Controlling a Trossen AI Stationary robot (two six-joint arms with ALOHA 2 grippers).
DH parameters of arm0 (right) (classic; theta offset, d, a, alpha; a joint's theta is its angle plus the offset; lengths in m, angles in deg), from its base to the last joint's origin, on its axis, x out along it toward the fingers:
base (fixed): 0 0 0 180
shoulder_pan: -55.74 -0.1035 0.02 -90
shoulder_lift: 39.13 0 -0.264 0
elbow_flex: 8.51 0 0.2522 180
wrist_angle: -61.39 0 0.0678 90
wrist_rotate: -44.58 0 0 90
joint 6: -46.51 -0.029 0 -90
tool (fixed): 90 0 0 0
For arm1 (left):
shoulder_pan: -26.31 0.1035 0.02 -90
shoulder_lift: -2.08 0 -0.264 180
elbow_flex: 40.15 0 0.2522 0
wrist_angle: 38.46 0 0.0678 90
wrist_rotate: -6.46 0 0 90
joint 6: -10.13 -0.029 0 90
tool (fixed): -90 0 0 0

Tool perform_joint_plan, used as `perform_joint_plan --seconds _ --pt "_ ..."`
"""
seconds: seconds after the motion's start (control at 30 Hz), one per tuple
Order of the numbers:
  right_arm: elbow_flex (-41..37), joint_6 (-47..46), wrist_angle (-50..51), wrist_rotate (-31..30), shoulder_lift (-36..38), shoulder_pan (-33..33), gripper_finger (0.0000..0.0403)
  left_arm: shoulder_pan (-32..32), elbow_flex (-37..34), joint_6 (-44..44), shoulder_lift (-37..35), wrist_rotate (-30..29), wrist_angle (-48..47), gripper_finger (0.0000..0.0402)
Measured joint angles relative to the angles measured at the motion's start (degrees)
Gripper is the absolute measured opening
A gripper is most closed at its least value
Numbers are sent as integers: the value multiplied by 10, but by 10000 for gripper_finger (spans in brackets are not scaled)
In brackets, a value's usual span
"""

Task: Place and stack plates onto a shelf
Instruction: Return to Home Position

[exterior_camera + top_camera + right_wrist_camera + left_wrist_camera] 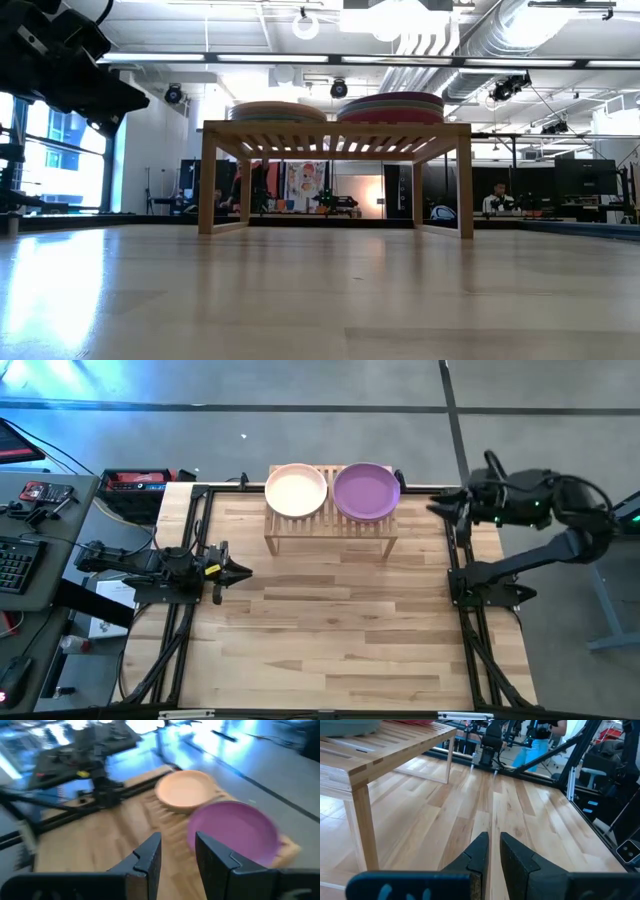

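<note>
The shelf (330, 528) stands at the far edge of the table (340, 640), approx. at centre, w/ two stacks of plates on its slatted top. The left stack (278, 110) has a peach plate (296, 490) on top, and the right stack (390, 106) has a purple plate (366, 491) on top. Their rims are very close, but I cannot tell if they touch. In the low view each stack shows several plates, the right one a bit higher. The left gripper (243, 570) is low over the table's left side, well apart from the shelf and pointing to the centre. Its fingers (480, 852) are only a narrow slit apart and hold nothing. The right gripper (437, 508) is held up at the table's right edge, near the shelf's right end, above the plates' level. Its fingers (150, 854) are clearly apart, w/ nothing btw. them.
</note>
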Motion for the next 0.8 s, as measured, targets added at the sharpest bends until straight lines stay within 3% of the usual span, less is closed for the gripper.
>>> perform_joint_plan --seconds 0.23,0.8 --pt "-216 36 -160 103 116 -6 101 0 0 0 0 0 0 35" --pt "-562 41 -401 171 289 -5 101 0 0 1 0 0 0 35"
